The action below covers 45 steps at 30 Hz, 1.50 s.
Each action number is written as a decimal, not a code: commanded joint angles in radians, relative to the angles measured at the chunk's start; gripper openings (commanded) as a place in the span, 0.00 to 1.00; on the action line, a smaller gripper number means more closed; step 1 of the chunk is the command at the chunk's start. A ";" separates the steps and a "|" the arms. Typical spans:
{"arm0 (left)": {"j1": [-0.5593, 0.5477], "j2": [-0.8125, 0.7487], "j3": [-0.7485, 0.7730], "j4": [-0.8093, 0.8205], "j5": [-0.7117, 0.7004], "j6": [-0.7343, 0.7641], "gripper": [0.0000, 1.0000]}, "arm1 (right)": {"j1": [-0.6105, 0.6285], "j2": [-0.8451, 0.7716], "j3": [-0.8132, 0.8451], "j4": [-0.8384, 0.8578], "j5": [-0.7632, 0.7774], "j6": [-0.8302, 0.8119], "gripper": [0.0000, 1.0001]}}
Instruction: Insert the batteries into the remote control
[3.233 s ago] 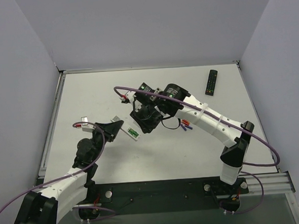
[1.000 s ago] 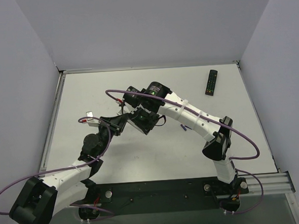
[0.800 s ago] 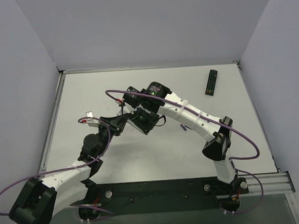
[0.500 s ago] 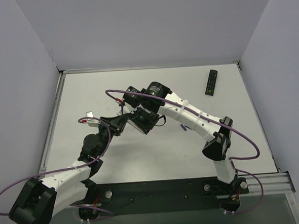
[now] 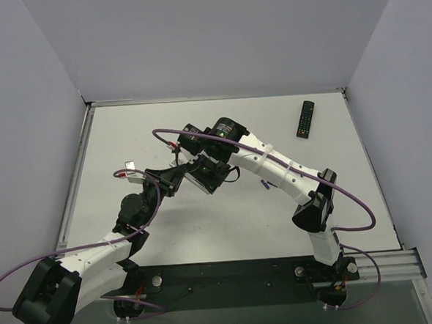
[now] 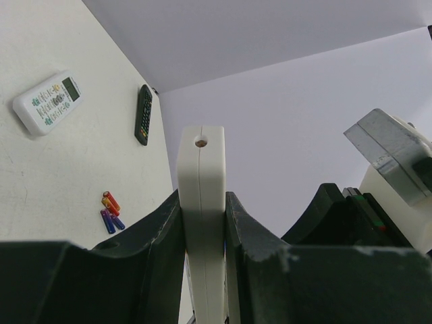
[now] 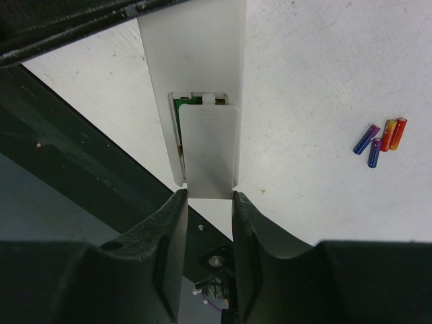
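My left gripper (image 6: 202, 202) is shut on the slim white remote control (image 6: 201, 175) and holds it off the table, edge-on in the left wrist view. The right wrist view faces the back of the remote control (image 7: 196, 54), where a white battery cover (image 7: 209, 152) lies over most of the compartment. A sliver of a green battery (image 7: 183, 102) shows at the open top end. My right gripper (image 7: 209, 196) is shut on the cover's lower end. From above, the left gripper (image 5: 174, 178) and right gripper (image 5: 200, 174) meet over the table's left middle.
A black remote (image 5: 305, 118) lies at the far right. Red and blue/purple cells (image 7: 379, 138) lie loose on the table beside the right arm. A wider white remote with a display (image 6: 47, 101) lies further back. A small grey piece (image 5: 128, 167) is part of the left arm.
Since the earliest frame both arms have drawn together, the right arm swinging left to the remote. Over the last second nothing has visibly moved.
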 commanded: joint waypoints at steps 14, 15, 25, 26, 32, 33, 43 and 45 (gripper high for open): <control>-0.009 -0.011 0.063 0.040 -0.003 0.006 0.00 | 0.012 0.024 0.049 -0.067 0.022 -0.015 0.02; -0.009 -0.009 0.063 0.040 -0.003 0.004 0.00 | 0.012 0.024 0.051 -0.067 0.025 -0.015 0.02; -0.009 -0.009 0.063 0.045 0.000 0.003 0.00 | 0.012 0.028 0.052 -0.067 0.036 -0.020 0.06; -0.010 -0.008 0.063 0.047 0.000 0.004 0.00 | 0.012 0.029 0.055 -0.067 0.033 -0.021 0.07; -0.010 -0.004 0.063 0.053 0.000 0.003 0.00 | 0.014 0.031 0.057 -0.067 0.027 -0.029 0.08; -0.010 -0.003 0.063 0.053 0.002 0.001 0.00 | 0.014 0.032 0.058 -0.067 0.027 -0.029 0.08; -0.013 0.019 0.063 0.076 0.009 -0.013 0.00 | 0.014 0.032 0.060 -0.067 0.037 -0.031 0.12; -0.013 0.017 0.065 0.076 0.005 -0.014 0.00 | 0.014 0.034 0.058 -0.068 0.034 -0.031 0.12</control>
